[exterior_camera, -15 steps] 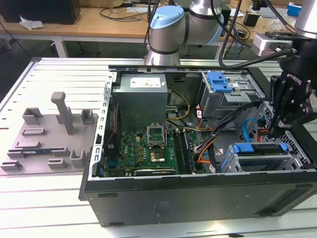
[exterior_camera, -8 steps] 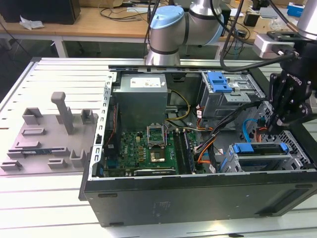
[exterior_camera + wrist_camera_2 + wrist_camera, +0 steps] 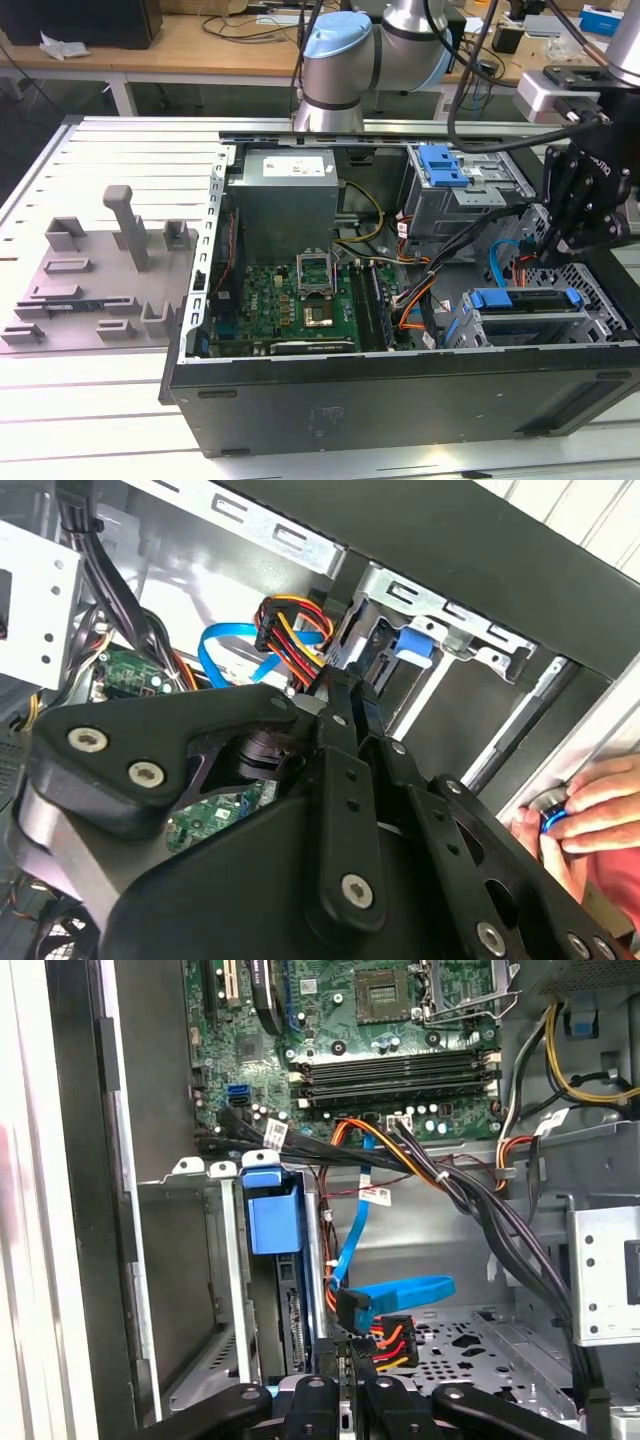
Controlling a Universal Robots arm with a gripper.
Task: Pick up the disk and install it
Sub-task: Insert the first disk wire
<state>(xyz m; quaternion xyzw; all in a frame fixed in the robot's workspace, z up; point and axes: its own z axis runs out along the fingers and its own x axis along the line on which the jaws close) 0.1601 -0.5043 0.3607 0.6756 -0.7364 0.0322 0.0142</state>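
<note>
Exterior view: bright, even room light from above; pale table (image 3: 100, 420) shows soft glare. Case (image 3: 400, 395) interior darker w/ soft shadows. Second wrist view: black gripper (image 3: 347, 685) shaded, tabletop beyond washed out.

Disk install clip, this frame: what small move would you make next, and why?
Probably a slow, straight retreat out of the case. The disk already sits in its drive cage, the gripper is among loose cables, and a person's hands are just beyond the case.
</note>
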